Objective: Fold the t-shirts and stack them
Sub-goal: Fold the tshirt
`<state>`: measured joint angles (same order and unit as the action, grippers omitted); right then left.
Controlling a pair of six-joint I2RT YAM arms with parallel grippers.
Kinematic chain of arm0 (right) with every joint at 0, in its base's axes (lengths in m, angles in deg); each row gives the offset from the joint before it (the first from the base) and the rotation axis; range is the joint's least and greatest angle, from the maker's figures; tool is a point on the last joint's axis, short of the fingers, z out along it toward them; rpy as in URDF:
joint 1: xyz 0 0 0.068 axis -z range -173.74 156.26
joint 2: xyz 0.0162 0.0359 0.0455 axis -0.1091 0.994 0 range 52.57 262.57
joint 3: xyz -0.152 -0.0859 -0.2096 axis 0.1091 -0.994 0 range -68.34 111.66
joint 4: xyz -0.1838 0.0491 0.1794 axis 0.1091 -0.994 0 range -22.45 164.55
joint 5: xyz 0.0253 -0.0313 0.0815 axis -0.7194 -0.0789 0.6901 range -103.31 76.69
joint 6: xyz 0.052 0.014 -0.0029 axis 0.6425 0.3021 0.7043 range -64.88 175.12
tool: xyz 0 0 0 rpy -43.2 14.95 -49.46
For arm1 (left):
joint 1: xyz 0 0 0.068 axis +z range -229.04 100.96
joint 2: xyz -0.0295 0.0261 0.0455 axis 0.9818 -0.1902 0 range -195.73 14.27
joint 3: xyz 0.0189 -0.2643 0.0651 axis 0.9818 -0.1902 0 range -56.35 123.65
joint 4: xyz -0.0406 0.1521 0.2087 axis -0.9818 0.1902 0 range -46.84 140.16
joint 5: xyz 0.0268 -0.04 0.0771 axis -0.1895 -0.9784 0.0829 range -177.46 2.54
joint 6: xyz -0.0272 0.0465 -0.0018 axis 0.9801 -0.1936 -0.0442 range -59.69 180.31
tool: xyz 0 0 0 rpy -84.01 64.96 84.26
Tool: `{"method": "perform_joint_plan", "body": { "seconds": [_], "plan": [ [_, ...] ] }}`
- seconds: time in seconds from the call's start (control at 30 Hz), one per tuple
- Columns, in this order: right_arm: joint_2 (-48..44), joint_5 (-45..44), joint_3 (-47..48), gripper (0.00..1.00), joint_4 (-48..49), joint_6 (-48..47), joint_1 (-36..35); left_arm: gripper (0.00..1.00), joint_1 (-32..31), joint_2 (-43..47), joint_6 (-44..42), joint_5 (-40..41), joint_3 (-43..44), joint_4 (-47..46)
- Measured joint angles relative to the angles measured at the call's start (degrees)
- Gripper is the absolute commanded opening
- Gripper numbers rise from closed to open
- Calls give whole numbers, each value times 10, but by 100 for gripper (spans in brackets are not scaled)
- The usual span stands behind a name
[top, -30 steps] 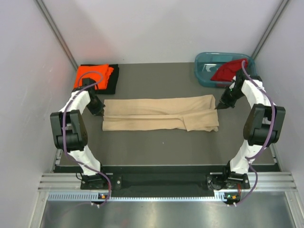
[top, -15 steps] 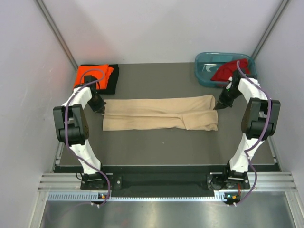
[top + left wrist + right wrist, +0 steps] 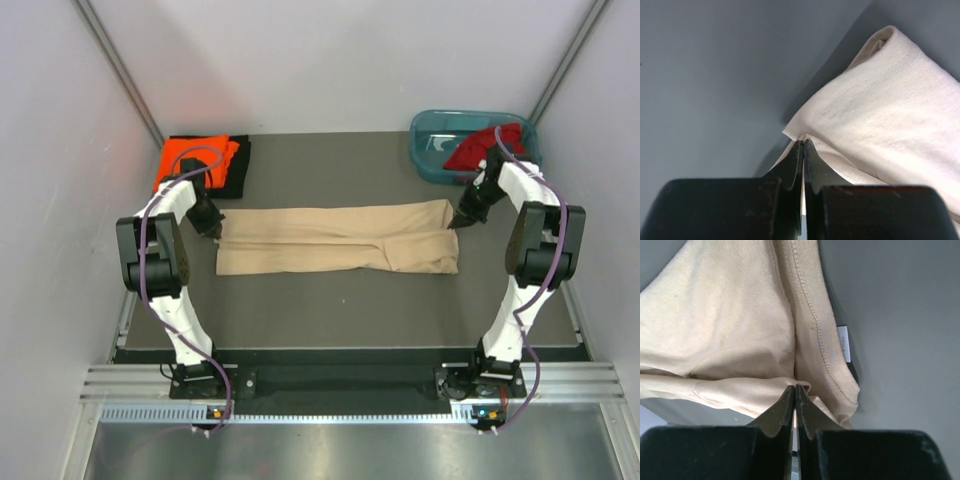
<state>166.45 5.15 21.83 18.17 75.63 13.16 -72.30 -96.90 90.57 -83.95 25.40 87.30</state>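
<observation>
Lying as a long folded strip, beige t-shirt [image 3: 335, 238] sits front-left of teal tub [image 3: 425, 135]; dark red t-shirt [image 3: 480, 148] inside tub; orange t-shirt [image 3: 195, 160], black t-shirt [image 3: 235, 180] stacked far left of tub; left gripper [image 3: 212, 229], right gripper [image 3: 457, 222] pinching beige ends

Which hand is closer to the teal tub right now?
Right. The right hand is just in front of the teal tub, pinching one end of the beige t-shirt; the left hand grips its opposite end, far across the table.
</observation>
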Motion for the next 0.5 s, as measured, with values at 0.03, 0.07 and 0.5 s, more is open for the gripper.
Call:
{"method": "perform_joint_plan", "body": {
  "seconds": [0.03, 0.07, 0.5],
  "plan": [
    [0, 0, 0, 3, 0, 0, 0, 1, 0, 0, 0, 2, 0, 1],
    [2, 0, 2, 3, 0, 0, 0, 6, 0, 0, 0, 4, 0, 1],
    [39, -35, 60, 41, 0, -7, 0, 61, 0, 46, -19, 54, 13, 31]
  ]
}}
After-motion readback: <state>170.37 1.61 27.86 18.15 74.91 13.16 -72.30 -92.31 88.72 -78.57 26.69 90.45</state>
